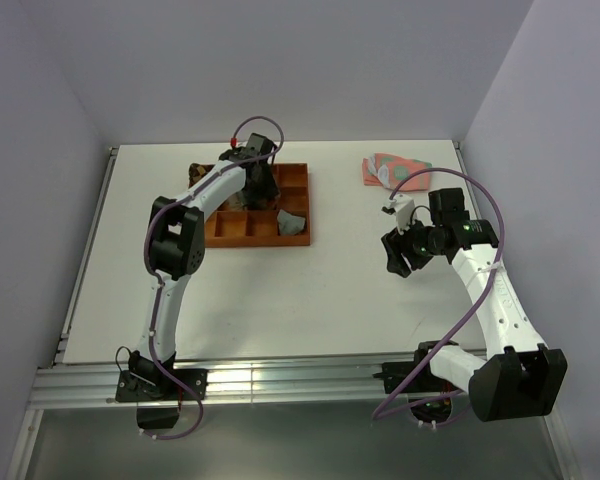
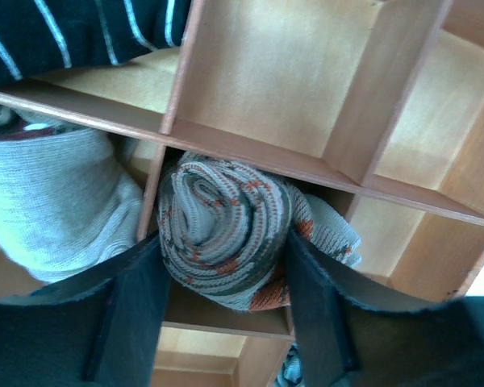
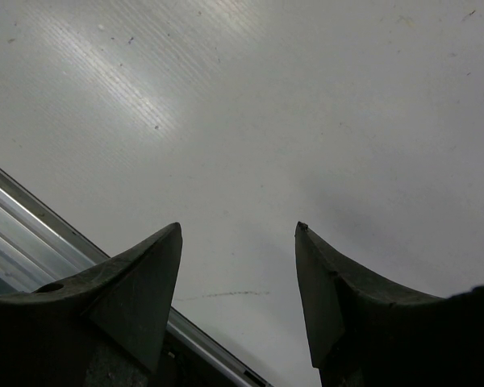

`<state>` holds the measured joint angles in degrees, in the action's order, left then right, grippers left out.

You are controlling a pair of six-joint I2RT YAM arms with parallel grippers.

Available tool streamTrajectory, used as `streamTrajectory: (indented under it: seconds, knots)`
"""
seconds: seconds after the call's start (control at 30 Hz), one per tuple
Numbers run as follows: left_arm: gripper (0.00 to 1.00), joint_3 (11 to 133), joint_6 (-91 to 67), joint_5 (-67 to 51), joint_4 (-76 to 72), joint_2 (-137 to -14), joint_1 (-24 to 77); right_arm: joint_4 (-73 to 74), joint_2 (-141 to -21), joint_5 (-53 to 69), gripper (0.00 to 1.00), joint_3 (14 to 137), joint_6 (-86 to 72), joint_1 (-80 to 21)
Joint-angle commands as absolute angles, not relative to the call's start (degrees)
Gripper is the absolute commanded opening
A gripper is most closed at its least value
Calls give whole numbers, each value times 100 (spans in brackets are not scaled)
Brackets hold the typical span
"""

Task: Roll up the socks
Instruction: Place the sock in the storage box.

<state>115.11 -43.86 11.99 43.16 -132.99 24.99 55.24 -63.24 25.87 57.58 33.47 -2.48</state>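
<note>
Left gripper (image 2: 222, 246): clamped on the sock roll (image 2: 226, 210), one finger pressed to each side. The roll is a tight spiral of grey fabric with orange and dark-green patterned bands. I cannot tell whether the plain grey sock is wound inside it.

Location: the roll sits low in a compartment of the wooden tray (image 1: 242, 228), against a divider wall. A pale grey bundle (image 2: 56, 201) fills the compartment beside it.

Right gripper (image 3: 238, 234): spread open, holding nothing, hovering over bare counter (image 1: 310, 300), well apart from the tray. The pink-and-green socks (image 1: 392, 168) lie flat at the far right.

Status, my judgement: rolling is done and placement is nearly done. What is left is to let go of the roll and lift clear without dragging it out.
</note>
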Motion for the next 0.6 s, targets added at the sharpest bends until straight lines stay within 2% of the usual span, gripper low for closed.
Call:
streamTrajectory:
  seconds: [0.0, 0.07, 0.1, 0.17, 0.2, 0.3, 0.57]
  knots:
    - [61, 11593, -4316, 1301, 5080, -13289, 2443, 5396, -6319, 2540, 65, 5695, 3296, -281]
    - [55, 11444, -4272, 1222, 4984, -13272, 2443, 5388, -6310, 2531, 65, 5678, 3305, -281]
    - [47, 11287, -4245, 1135, 4940, -13280, 2443, 5388, -6302, 2531, 65, 5669, 3296, -281]
    - [40, 11224, -4210, 1134, 5009, -13402, 2435, 5388, -6302, 2531, 65, 5660, 3305, -281]
    - [32, 11241, -4184, 1169, 5062, -13456, 2452, 5396, -6302, 2540, 65, 5651, 3296, -281]
    - [25, 11259, -4043, 1204, 5202, -13675, 2461, 5396, -6284, 2549, 65, 5634, 3287, -281]
    - [25, 11698, -3753, 1906, 5757, -14378, 2575, 5362, -6284, 2628, 65, 5608, 3270, -281]
